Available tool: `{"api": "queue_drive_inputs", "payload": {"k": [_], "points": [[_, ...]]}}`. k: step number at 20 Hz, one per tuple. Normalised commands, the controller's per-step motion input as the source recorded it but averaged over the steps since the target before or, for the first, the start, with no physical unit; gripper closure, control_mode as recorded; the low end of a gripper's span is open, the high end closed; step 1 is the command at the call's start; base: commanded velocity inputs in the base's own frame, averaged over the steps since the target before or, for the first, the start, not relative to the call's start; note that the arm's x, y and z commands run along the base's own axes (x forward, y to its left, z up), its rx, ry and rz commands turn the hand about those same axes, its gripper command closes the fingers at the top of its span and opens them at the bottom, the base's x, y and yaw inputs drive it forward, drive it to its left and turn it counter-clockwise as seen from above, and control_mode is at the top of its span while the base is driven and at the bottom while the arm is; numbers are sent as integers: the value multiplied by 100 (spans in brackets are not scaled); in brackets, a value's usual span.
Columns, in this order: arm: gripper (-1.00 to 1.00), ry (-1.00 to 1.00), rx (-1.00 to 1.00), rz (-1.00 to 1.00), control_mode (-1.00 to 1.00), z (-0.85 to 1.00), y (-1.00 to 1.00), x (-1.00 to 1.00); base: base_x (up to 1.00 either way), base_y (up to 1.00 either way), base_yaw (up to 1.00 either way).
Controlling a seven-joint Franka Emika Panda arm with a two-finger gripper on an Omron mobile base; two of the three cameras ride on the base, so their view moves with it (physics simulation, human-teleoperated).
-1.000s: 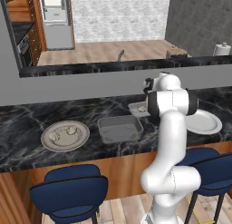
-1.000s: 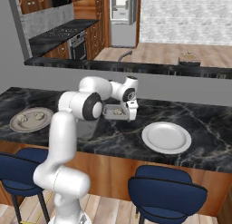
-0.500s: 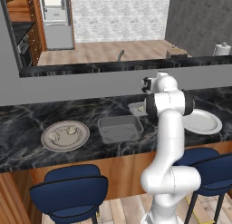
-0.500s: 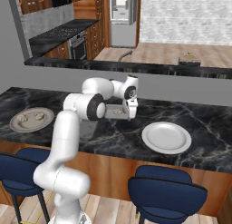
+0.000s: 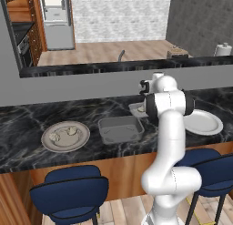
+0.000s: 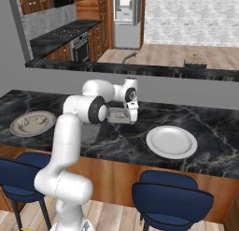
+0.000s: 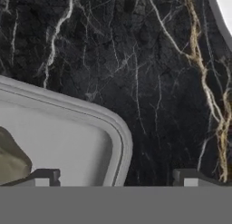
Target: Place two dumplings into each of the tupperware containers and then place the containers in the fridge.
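No writing is legible anywhere; the claw hangs spread wide and empty over the smaller light tupperware container on the black marble counter, a dumpling inside cut off at the frame edge

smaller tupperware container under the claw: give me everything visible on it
The smaller tupperware container is a shallow, lidless, light grey rectangular tray with rounded corners and a raised rim, plastic-looking. It sits flat on the black marble counter, right of the larger, darker container in the left base view and left of the white plate in the right base view. A pale tan dumpling lies inside. The open claw straddles its rim, one fingertip over the tray, one over the counter.
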Motion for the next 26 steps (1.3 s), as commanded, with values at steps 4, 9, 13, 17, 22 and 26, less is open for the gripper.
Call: {"api": "queue_drive_inputs", "payload": {"k": [4,9,13,17,22,26], "points": [[100,-2,-15,0,-100,-82,23,-48,0,0,0],[100,0,-13,-1,-100,-97,10,-26,0,0,0],[100,0,-6,-3,-100,-79,1,-2,0,0,0],[100,0,9,-16,-100,3,-1,-1,0,0,0],[100,-13,18,-31,-100,50,-6,-4,0,0,0],[100,-28,8,-31,-100,67,0,-37,0,0,0]]}}
